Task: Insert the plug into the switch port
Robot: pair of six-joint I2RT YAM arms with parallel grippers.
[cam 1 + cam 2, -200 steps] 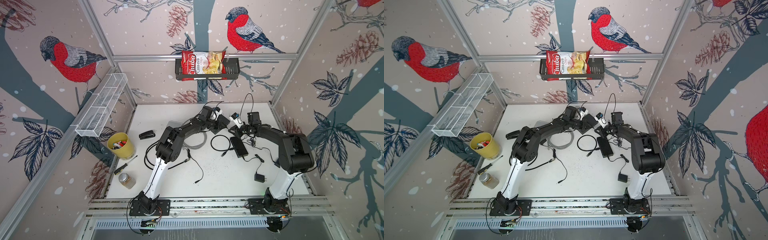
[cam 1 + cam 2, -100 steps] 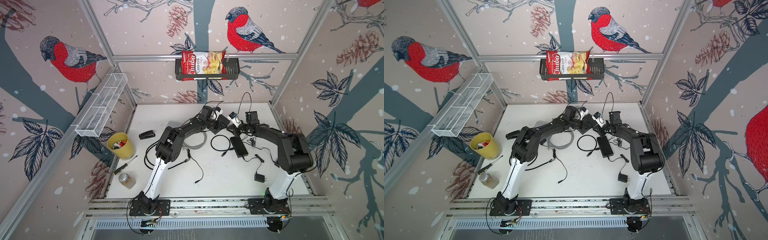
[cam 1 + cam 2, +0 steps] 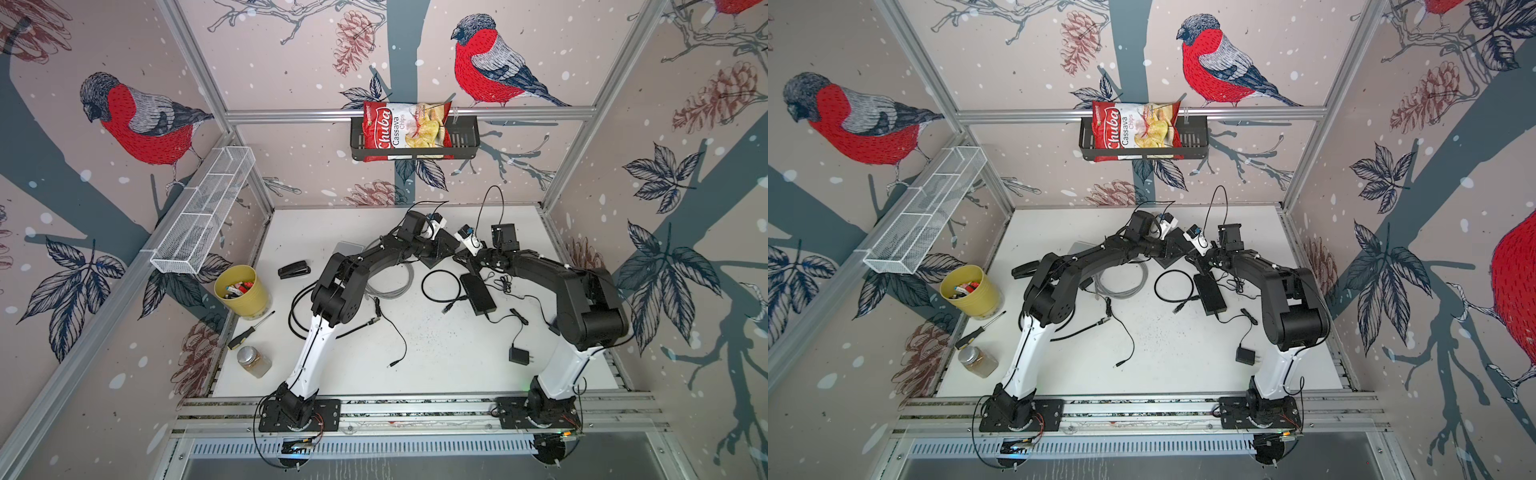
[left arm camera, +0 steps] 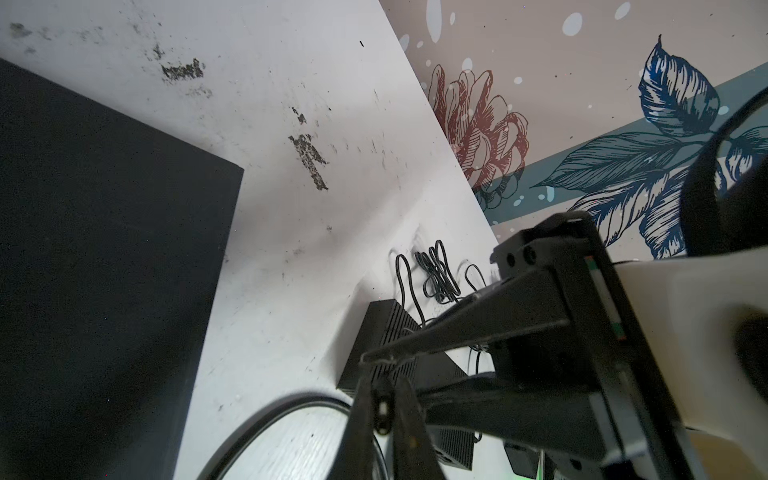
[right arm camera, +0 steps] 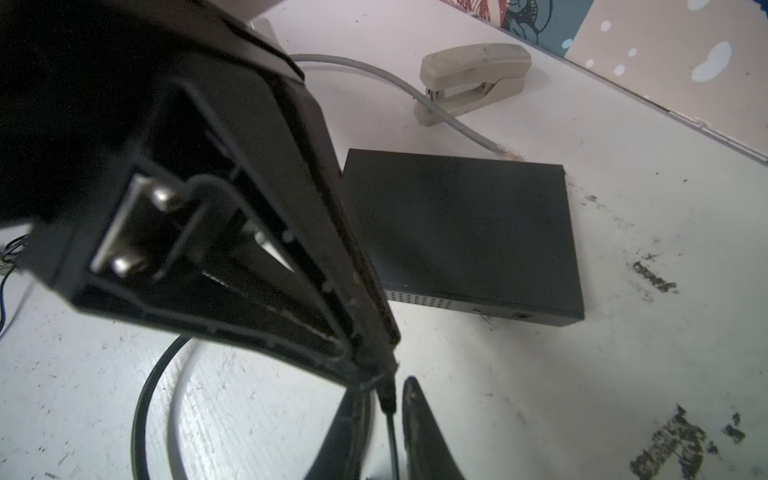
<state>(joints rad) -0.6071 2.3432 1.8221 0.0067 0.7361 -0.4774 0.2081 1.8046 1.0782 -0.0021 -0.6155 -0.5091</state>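
Observation:
The switch is a flat black box lying on the white table, also in the left wrist view and half hidden under the arms in both top views. Small openings show on its near side face. My left gripper is shut on the small black plug, whose thin cable hangs down. My right gripper meets it tip to tip beside the switch. Its fingers stand narrowly apart on either side of the plug, with slivers of table showing between.
A black power brick and a black cable loop lie just in front of the grippers. A grey cable coil lies under the left arm. A beige stapler sits behind the switch. A yellow cup, screwdriver and jar stand at the left.
The right gripper's jaws have drawn closer together around the plug. Both arms stay almost where they were.

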